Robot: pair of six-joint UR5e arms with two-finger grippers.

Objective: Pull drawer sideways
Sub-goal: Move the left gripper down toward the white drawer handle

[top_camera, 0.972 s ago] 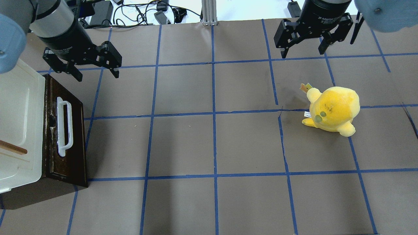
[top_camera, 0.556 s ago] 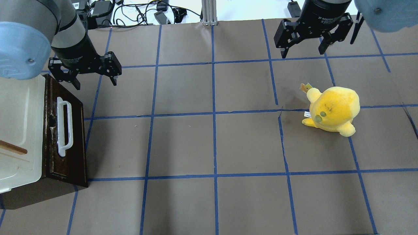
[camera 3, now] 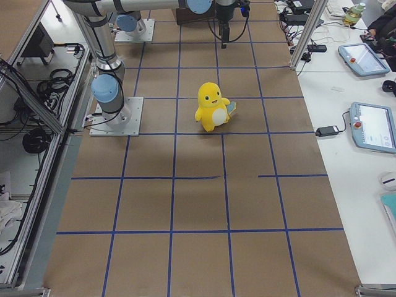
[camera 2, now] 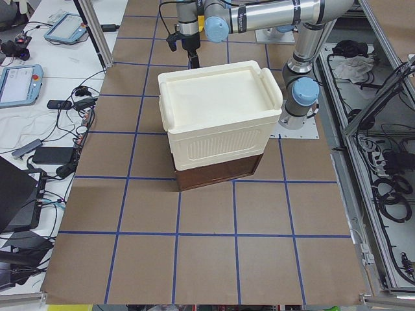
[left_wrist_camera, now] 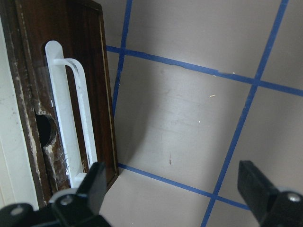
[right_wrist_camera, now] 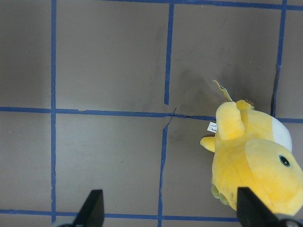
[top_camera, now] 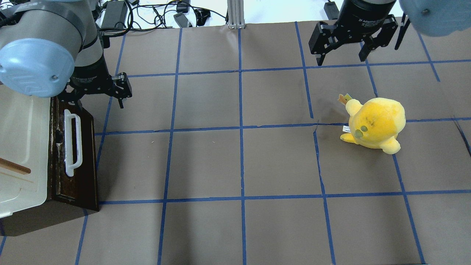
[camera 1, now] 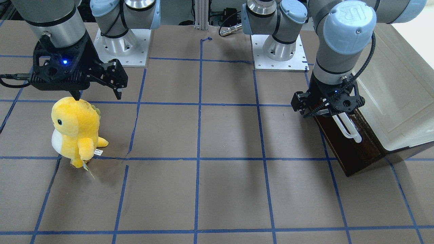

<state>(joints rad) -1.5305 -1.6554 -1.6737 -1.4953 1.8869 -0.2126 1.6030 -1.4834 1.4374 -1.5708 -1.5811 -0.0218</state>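
We see the drawer (top_camera: pixel 82 162) at the counter's (top_camera: pixel 206 162) left end, under the cream cabinet (top_camera: pixel 22 140). Our left jaws gape wide and empty at the far end of its white handle (top_camera: pixel 71 143). The right jaws, also spread and empty, hover well apart.

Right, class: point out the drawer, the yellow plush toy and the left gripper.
drawer (top_camera: pixel 87 158), overhead view, on its dark front panel.
yellow plush toy (top_camera: pixel 377 123), overhead view, on top of its head.
left gripper (top_camera: pixel 98 103), overhead view, midway between its fingertips.
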